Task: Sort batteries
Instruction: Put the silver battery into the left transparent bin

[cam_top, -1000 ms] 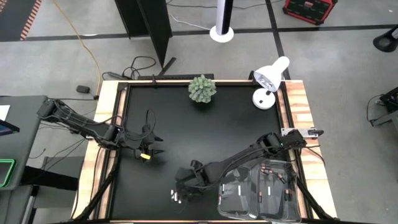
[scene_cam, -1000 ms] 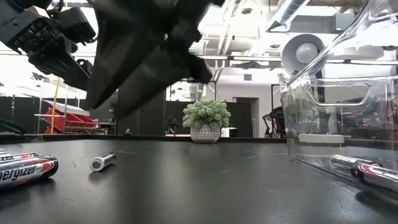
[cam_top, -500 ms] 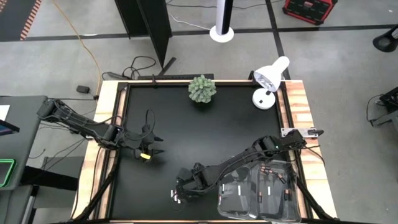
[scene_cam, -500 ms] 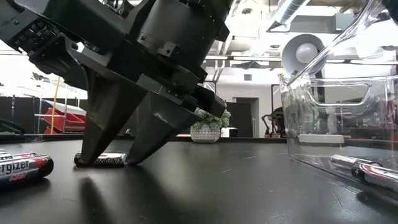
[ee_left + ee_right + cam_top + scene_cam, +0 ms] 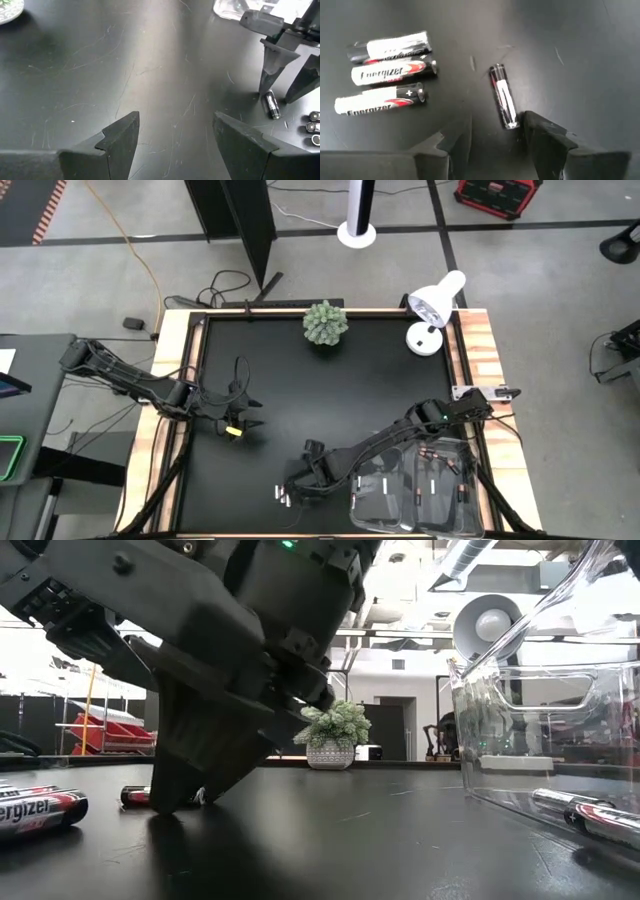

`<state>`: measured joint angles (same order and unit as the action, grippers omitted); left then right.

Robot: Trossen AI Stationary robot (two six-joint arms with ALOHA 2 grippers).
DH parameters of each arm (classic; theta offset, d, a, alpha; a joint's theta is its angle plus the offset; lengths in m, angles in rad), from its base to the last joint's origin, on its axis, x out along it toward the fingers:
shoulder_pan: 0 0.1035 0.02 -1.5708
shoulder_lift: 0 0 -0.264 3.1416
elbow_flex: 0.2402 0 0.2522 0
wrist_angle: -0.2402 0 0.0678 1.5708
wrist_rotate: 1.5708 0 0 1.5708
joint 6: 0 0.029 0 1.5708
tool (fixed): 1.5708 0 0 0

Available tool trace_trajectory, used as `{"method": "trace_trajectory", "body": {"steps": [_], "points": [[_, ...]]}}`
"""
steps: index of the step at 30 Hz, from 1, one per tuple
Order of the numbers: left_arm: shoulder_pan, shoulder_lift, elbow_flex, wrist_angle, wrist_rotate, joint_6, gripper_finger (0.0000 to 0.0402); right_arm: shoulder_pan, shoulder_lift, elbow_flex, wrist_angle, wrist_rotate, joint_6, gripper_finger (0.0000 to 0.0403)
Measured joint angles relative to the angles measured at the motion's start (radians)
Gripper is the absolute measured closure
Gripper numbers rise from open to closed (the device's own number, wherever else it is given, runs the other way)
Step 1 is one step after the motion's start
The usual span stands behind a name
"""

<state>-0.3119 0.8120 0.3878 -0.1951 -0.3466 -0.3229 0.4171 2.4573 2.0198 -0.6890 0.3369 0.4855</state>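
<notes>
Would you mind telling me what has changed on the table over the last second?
The right gripper has dropped from above the table to a lone battery, its open fingers now straddling it near one end without gripping. That battery has turned well round. The three batteries beside it, the clear bins and the left gripper, waiting open at the table's left, stayed put.

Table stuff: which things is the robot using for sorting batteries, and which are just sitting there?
For the job: lone battery between the right gripper fingers; three batteries lying together; clear bins with sorted batteries.

Just lying about: plant, white lamp. Left gripper waits, open.
</notes>
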Motion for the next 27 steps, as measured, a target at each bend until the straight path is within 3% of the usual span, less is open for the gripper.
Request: {"method": "trace_trajectory", "body": {"steps": [3,12,27], "points": [[0.0,0.0,0.0,0.0,0.0,0.0,0.0155,-0.002,0.0,-0.001,0.03,0.003,-0.09,0.02],[0.0,0.0,0.0,0.001,0.0,0.0,0.0155,-0.034,0.002,-0.001,0.041,-0.03,-0.161,0.0221],[0.0,0.0,0.0,0.001,0.0,0.001,0.0155,-0.041,0.002,0.0,0.036,-0.123,-0.173,0.0326]]}}
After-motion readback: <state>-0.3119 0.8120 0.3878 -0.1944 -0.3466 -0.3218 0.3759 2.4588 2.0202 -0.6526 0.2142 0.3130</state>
